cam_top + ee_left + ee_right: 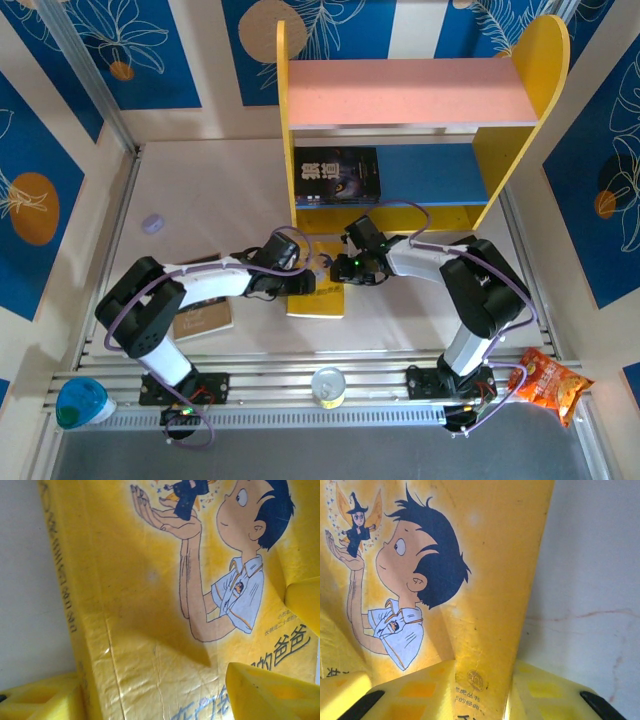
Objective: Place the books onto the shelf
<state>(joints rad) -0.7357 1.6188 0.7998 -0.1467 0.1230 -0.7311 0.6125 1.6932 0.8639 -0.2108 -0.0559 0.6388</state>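
Top cam: I saw yellow book [316, 300] on table [220, 200], 6 o'clock of shelf [410, 95], left gripper [300, 278] and right gripper [352, 268] both at it. Left wrist: jaws apart, straddling spine. Right wrist: fingers [420, 692] closing on book's 3 o'clock edge.

the yellow book [150, 630] has a creased, faintly glossy paper cover; the shelf [410, 90] seems matt wood.
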